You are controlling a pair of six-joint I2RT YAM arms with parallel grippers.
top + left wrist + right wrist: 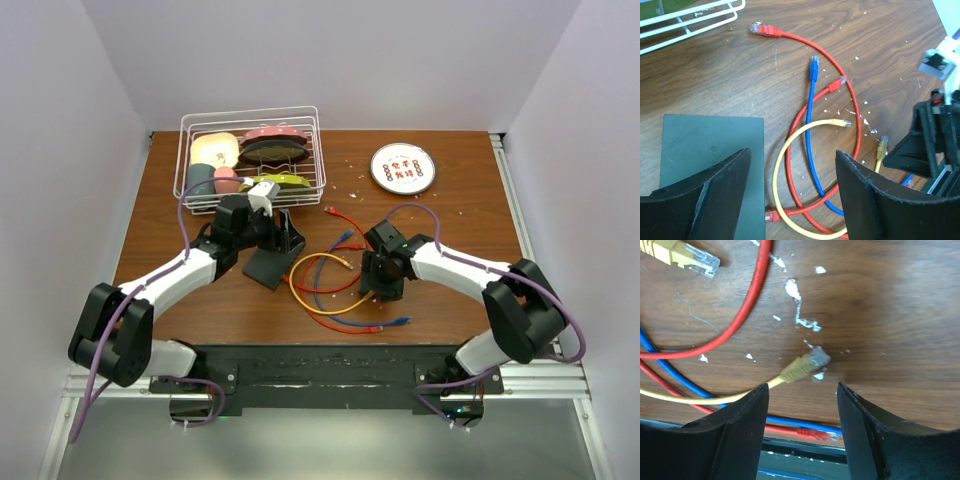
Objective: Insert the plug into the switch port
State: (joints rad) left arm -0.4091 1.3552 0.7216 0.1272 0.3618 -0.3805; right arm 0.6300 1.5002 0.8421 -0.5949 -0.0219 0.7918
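Observation:
The switch [268,268] is a flat matte-black box lying on the wooden table; in the left wrist view [710,150] it sits under my left finger. My left gripper [792,152] is open and empty, over the switch's right edge and the cable loops. A red plug [771,216] lies against that edge; I cannot tell if it is seated. My right gripper [801,387] is open, low over the table, with a yellow plug [807,362] lying just ahead of its fingertips, untouched. In the top view the right gripper [381,283] is right of the yellow cable loop [300,295].
Red [805,42] and blue [812,67] cables with loose plugs lie tangled between the arms. A second yellow plug [687,257] lies nearby. A white wire basket [252,125] of items stands at the back left. A round white disc [403,168] lies at the back right.

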